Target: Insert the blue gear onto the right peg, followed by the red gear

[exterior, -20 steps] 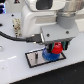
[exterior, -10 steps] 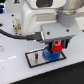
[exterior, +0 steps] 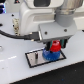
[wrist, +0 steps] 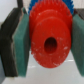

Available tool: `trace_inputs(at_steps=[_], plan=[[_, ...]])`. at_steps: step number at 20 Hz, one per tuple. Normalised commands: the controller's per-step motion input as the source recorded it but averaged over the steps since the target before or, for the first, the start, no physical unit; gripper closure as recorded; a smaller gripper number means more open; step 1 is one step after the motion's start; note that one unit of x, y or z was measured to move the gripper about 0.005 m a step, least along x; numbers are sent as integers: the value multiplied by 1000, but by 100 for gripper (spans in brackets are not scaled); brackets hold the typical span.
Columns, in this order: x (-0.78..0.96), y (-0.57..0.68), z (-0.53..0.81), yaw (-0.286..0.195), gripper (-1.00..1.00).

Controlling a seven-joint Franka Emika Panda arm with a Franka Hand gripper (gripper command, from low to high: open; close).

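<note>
exterior view first, reading from its left: a dark cable curves in from the left edge toward the arm. below it, in the lower middle of the frame, i see the grey black-framed plate lying on the white table. on the plate's left part stands a small dark peg; i cannot make out the other peg at this size. further right, the gripper hangs over the plate's right part from the white arm filling the top of the frame. the red gear sits between the dark fingers, and directly under it the blue gear rests low on the plate. whether red touches blue i cannot tell.

in the wrist view, left to right: a teal pad presses against the red gear, which fills the centre of the frame with its hub hole facing the camera; the other finger bears on its opposite side. so the jaws are clamped on the red gear. blue teeth show past its rim at upper centre.
</note>
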Motion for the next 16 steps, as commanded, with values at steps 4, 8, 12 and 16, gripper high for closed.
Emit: trace_inputs(at_steps=[4,8,12,16], plan=[[148,-110,-135,0,100],[215,8,162,0,100],[192,8,261,0,100],[53,-116,-299,0,-100]])
